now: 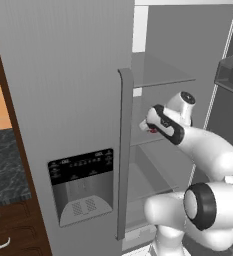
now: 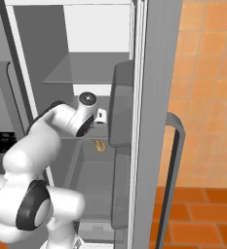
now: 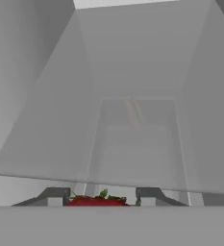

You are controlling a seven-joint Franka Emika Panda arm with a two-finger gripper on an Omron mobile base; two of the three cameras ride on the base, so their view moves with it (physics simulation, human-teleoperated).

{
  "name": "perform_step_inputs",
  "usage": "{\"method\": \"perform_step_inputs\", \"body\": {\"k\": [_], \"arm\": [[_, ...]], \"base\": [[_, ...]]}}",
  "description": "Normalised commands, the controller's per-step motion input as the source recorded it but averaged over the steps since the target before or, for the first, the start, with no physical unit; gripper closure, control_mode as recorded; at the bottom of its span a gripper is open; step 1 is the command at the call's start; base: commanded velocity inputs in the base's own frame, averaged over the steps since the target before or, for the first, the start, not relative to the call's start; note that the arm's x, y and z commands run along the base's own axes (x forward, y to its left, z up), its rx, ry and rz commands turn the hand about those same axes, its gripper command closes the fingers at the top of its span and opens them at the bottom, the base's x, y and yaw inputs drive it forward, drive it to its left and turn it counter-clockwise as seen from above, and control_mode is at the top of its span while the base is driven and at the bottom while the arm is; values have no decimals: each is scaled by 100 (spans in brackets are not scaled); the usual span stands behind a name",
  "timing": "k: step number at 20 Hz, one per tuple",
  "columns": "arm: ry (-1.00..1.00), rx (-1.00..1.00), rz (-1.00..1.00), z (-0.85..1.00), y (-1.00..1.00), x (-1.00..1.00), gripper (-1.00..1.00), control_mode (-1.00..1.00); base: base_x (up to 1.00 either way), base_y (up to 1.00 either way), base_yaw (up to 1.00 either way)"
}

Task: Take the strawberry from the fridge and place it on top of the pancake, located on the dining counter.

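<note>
Right now I am reaching into the open fridge [image 1: 63, 75], my arm bending in past the closed left door with its black-panelled water dispenser [image 1: 81, 185] and long vertical handle [image 1: 124, 150]. My claw [image 3: 101, 199] is pinching the strawberry [image 3: 95, 202]: in the hand view the red fruit with its green leaves is sitting right between my two dark finger tips [image 3: 56, 196], which are standing on either side of it and touching it. In the left base view a small speck of red is showing at the front of my hand, just above the middle glass shelf [image 1: 148, 140]. Beyond the fruit, the hand view is looking over a glass shelf edge and down into the grey fridge interior. In the right base view my hand is hanging inside the fridge at shelf height, and a small yellowish food item [image 2: 100, 145] is lying just below it, beside the door bin [image 2: 121, 104]. The upper glass shelf [image 2: 85, 70] is sitting above my wrist
</note>
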Motion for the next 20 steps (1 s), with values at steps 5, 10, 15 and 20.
{"method": "perform_step_inputs", "body": {"k": [5,10,15,20], "arm": [[0,0,-6,24,0,-83,100,-100],[0,0,-4,37,0,-70,100,-100],[6,0,0,54,0,-62,100,-100],[11,-10,-5,25,0,-79,100,-100]], "base": [[0,0,0],[0,0,0],[0,0,0],[0,0,0]]}}
